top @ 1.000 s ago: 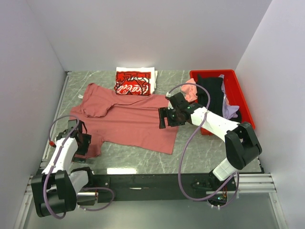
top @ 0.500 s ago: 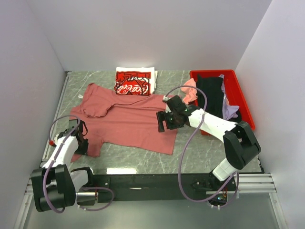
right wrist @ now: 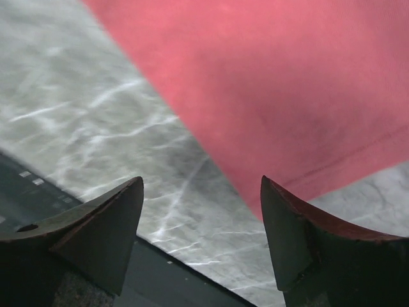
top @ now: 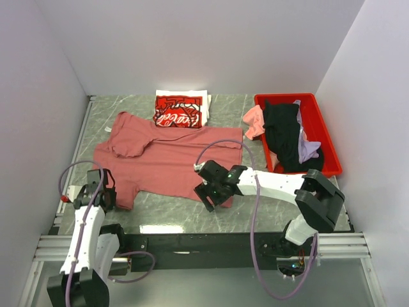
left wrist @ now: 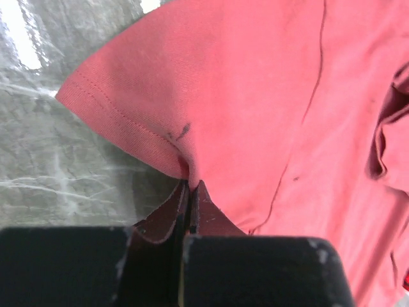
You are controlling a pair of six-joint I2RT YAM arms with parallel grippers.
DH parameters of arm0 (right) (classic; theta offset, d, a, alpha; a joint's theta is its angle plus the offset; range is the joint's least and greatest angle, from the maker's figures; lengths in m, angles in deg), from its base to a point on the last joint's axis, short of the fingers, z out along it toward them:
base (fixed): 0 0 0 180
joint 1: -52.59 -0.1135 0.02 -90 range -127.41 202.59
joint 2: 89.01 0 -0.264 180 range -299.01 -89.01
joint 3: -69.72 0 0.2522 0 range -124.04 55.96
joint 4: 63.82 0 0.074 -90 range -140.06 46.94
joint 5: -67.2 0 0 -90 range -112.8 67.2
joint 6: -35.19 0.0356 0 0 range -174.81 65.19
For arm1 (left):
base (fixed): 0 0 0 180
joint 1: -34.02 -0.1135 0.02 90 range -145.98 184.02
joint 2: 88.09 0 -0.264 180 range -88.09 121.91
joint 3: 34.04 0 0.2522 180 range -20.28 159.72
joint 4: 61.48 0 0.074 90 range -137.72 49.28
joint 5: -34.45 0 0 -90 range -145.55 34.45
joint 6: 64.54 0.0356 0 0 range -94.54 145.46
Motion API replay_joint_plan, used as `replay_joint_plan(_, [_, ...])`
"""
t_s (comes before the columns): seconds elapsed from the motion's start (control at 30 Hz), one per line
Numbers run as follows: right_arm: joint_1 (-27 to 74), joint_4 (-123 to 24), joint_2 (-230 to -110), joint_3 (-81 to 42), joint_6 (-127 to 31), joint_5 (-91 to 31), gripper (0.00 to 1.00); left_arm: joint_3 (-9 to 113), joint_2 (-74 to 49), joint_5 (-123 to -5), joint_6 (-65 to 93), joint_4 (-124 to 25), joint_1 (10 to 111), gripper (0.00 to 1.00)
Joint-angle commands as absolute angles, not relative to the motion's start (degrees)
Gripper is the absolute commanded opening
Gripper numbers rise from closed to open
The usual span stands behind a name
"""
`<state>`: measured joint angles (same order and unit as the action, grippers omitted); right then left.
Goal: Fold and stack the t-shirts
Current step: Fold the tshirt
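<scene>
Both fingers of the left end effector (left wrist: 190,192) are pressed together, clenched on the hem of the near sleeve with a small pleat of cloth nipped between them. The right end effector (right wrist: 201,192) hangs released, jaws spread wide, with the near right corner of the hem showing between them and nothing held. The dusty-rose shirt (top: 172,160) lies spread across the middle of the bench (top: 227,109), its far sleeve rumpled. The step looks like taking both near corners for a fold. To do it well, the right side should drop until its fingers straddle the hem, bite well in from the corner, and only then rise level with the left, so the cloth lifts square. Room is tight on the near side: the rail (top: 192,243) runs close behind both corners, and the left wall (top: 38,96) crowds the left arm. Farther back, the folded red-and-white shirt (top: 181,110) sits just beside the far edge of the spread one. The red bin (top: 287,97) stands to the right holding a black shirt (top: 284,131) and a lavender shirt (top: 308,148), with a pink shirt (top: 254,121) draped over its side. The freest path therefore seems to be up and over the cloth itself.
</scene>
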<state>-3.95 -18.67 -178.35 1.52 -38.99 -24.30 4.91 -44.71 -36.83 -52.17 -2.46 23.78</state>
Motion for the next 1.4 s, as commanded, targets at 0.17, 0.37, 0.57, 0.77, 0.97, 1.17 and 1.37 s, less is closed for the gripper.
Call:
replay_joint_plan(0.17, [-3.5, -16.2, -180.9, 3.2, -35.3, -17.6, 0.78, 5.7, -44.5, -37.1, -52.2, -1.9, 23.9, 0.01])
replay_joint_plan(0.37, [-3.5, -16.8, -184.6, 3.0, -35.6, -18.6, 0.72, 8.0, -40.9, -36.6, -52.1, -0.3, 24.0, 0.01])
replay_joint_plan(0.57, [-3.5, -16.8, -186.3, 2.8, -35.7, -19.2, 0.56, 7.5, -43.5, -37.1, -53.1, 0.1, 24.0, 0.01])
replay_joint_plan(0.77, [-3.5, -17.8, -186.0, 4.5, -35.8, -24.2, 0.12, 9.0, -46.8, -36.7, -54.6, 3.0, 24.0, 0.01])
replay_joint_plan(0.97, [-3.6, -16.1, -182.3, 5.1, -35.9, -27.8, 0.01, 9.5, -50.5, -36.8, -58.0, 7.1, 23.9, 0.01])
replay_joint_plan(1.17, [-4.7, -12.7, -177.2, 6.8, -38.3, -33.8, 0.00, 10.9, -56.7, -35.5, -63.7, 12.7, 24.3, 0.01])
replay_joint_plan(1.37, [-5.6, -10.7, -174.4, 6.9, -39.9, -38.7, 0.01, 10.7, -62.6, -35.6, -65.1, 13.1, 25.1, 0.01])
